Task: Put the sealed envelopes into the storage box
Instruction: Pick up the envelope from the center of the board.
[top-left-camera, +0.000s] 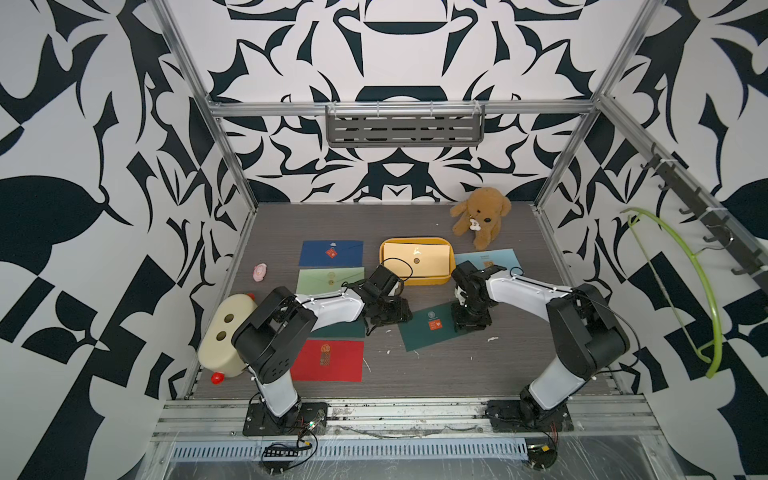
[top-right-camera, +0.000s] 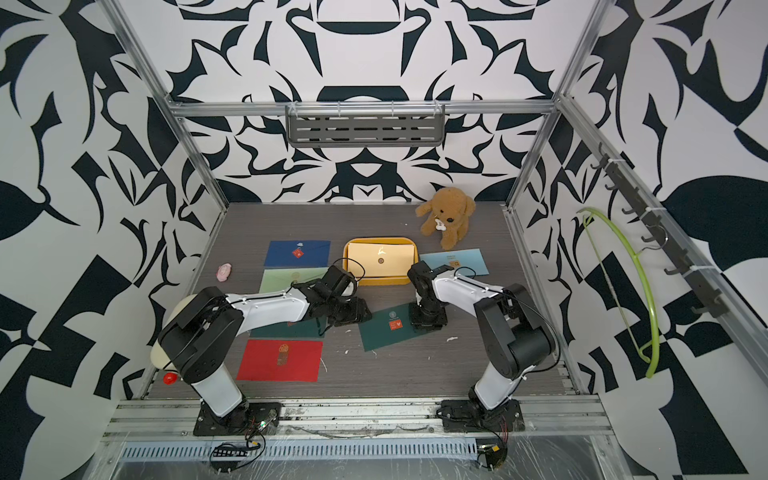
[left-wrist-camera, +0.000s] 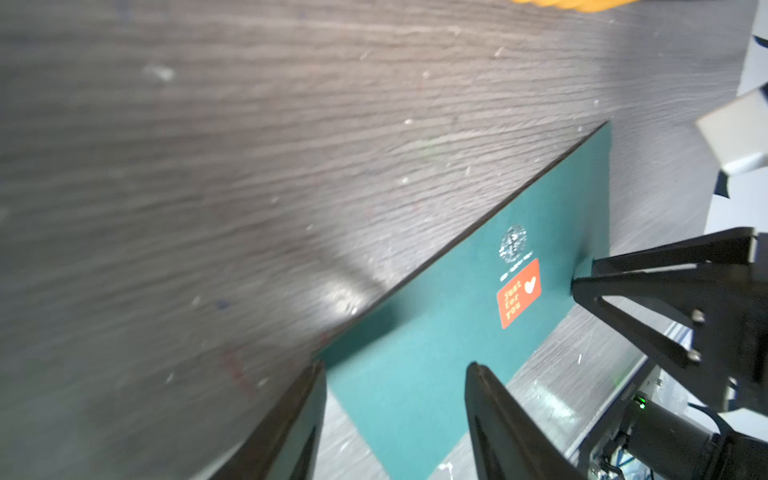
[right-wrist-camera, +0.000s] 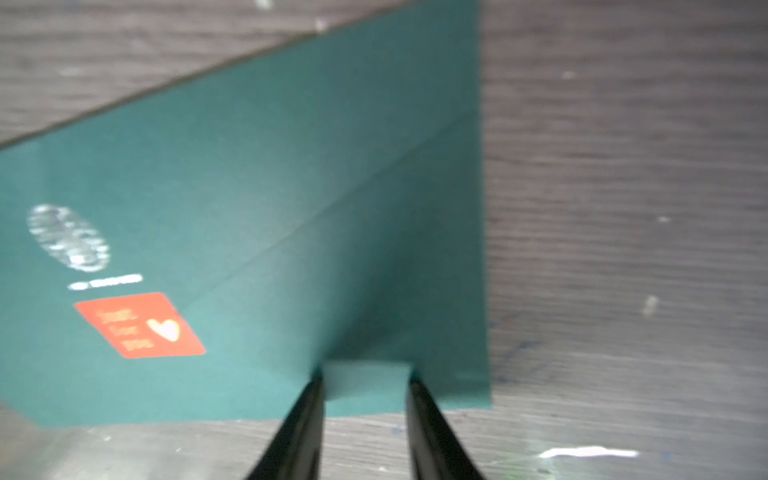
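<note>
In both top views the left tool (top-left-camera: 399, 319) and right tool (top-left-camera: 471, 324) stand at opposite ends of a dark green envelope (top-left-camera: 415, 337) on the grey wood-grain desk (top-left-camera: 436, 374). Beyond them, the storage box (top-left-camera: 419, 279) holds a cream envelope (top-left-camera: 415, 259). A navy envelope (top-left-camera: 328, 254) and a light green envelope (top-left-camera: 328, 280) lie beyond the left tool, and a red envelope (top-left-camera: 326, 360) lies nearer the desk's front edge. A light blue envelope (top-left-camera: 498, 257) lies beyond the right tool. Black-and-white patterned walls (top-left-camera: 395, 166) enclose the cell.

Only the left wrist view makes the orange sticker (left-wrist-camera: 518, 293) readable: "just for you". The left tool's fingers (left-wrist-camera: 490, 399) are spread over the envelope's corner and pinch nothing.

The right wrist view is blurred. The right tool's fingers (right-wrist-camera: 307, 407) stand apart, tips touching the envelope near its edge.
</note>
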